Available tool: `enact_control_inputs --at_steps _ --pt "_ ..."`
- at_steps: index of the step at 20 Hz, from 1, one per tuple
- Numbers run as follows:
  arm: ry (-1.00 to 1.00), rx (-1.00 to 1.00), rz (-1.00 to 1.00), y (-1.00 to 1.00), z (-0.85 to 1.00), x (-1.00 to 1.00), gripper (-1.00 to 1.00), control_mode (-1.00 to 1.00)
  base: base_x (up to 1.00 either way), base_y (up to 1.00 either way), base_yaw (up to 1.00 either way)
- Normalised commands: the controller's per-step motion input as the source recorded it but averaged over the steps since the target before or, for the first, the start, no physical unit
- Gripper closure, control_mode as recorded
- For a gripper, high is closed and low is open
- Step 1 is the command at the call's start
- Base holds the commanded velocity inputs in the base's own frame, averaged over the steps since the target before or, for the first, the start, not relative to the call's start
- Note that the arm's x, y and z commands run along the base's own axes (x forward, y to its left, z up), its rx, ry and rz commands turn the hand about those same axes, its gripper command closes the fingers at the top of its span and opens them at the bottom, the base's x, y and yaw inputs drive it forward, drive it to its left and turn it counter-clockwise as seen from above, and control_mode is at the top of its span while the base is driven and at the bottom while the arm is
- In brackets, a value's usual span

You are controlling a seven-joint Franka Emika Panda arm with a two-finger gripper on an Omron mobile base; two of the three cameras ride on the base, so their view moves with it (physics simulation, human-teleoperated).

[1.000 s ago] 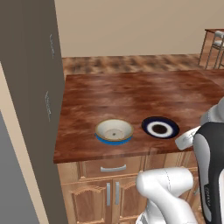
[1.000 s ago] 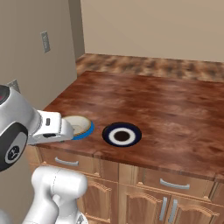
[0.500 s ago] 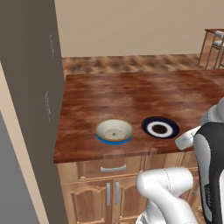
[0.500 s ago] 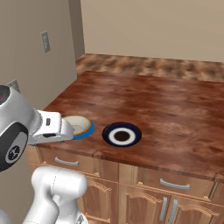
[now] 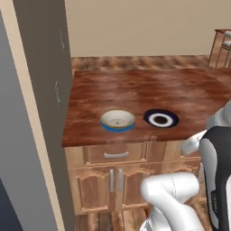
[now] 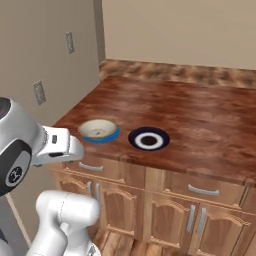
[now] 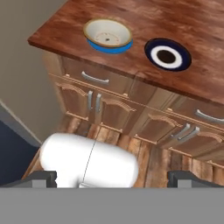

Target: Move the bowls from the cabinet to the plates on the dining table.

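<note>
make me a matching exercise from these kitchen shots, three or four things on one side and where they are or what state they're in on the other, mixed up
Things:
1. cream bowl
2. blue plate
3. black-ringed plate
4. claw

Places or states:
A. bare, nothing resting on it
B. open, out in front of the dining table, above the floor
C. sits on top of a plate
D. under the bowl, its edge showing around it

Pairs: 1-C, 2-D, 3-A, 4-B

dining table (image 5: 135, 92), bowl on blue plate (image 5: 117, 127), ringed plate (image 5: 161, 118)
</note>
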Motion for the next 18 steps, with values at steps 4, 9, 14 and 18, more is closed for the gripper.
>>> enact_control_inputs --at_steps 4,9,14,18 --pt "0.00 0.00 0.00 0.00 0.00 0.00 -1.00 1.00 -0.11 -0.05 0.43" --pt "0.00 0.00 0.00 0.00 0.00 0.00 -1.00 1.00 0.21 0.01 0.70" --pt "0.00 0.00 0.00 0.00 0.00 0.00 -1.00 1.00 -0.14 0.06 0.71" --pt "0.00 0.00 0.00 0.00 0.00 0.00 -1.00 1.00 -0.60 0.00 0.62"
